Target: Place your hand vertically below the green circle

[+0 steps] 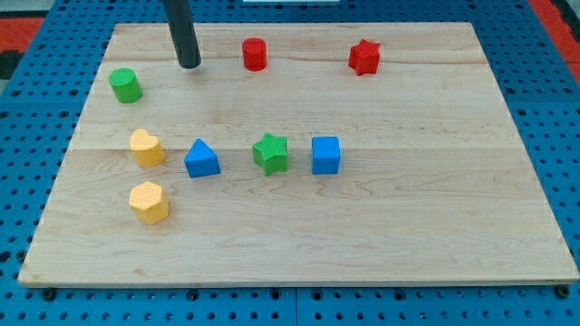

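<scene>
Just left and slightly below my tip (189, 65) sits the green cylinder (125, 85), apart from it, the rod's top cut off by the frame, holding nothing.

Rod (182, 32) runs out of the view's top edge, so the arm above can't be seen. Pegboard base (553, 109) cut off on all sides. Wooden board (408, 226) bottom edge sits close to the frame's bottom.
</scene>
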Available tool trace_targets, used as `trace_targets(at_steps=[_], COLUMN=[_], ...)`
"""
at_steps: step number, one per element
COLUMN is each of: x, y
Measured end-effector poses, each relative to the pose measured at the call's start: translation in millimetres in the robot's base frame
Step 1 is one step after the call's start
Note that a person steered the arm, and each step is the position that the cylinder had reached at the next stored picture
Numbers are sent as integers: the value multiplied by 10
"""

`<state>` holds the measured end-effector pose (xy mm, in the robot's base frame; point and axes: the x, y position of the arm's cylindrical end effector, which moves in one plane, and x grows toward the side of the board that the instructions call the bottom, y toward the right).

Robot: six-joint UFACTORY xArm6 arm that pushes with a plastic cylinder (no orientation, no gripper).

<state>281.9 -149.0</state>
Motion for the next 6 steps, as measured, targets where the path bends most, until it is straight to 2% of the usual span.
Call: trace_targets(at_steps=[3, 4, 6], x=[-19, -1, -240], y=[-84, -560, -871])
